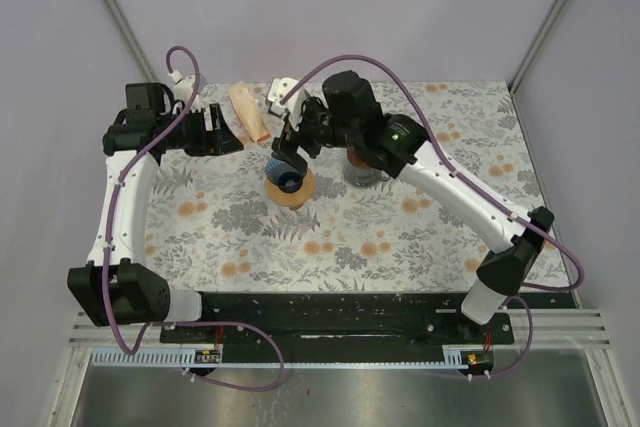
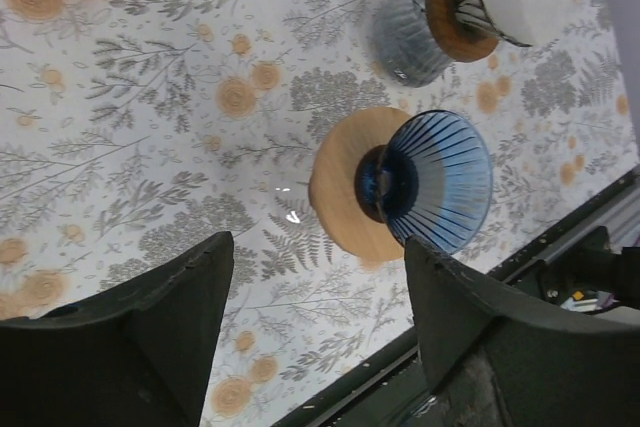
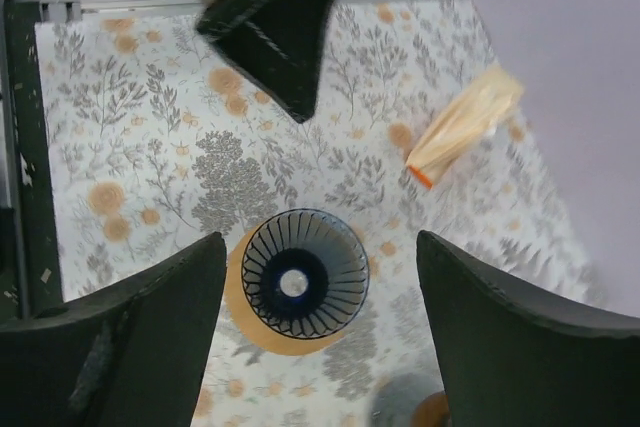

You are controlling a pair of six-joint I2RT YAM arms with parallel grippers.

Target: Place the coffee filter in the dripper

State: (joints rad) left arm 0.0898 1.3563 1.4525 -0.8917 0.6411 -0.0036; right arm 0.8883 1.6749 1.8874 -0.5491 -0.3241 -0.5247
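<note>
- Right wrist view: right gripper (image 3: 320, 239) hangs open, empty, above the blue dripper (image 3: 300, 282).
- Left gripper (image 1: 215, 133), far left, open, empty.
- Paper filters (image 1: 250, 112) lie far behind.

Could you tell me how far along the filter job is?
Done: nothing visible; the blue ribbed glass dripper on its round wooden base is empty. In hand: nothing; the right pincer hangs open above it, the left pincer is open too. Left: take a filter from the tan, orange-ended paper pack and seat it.
</note>
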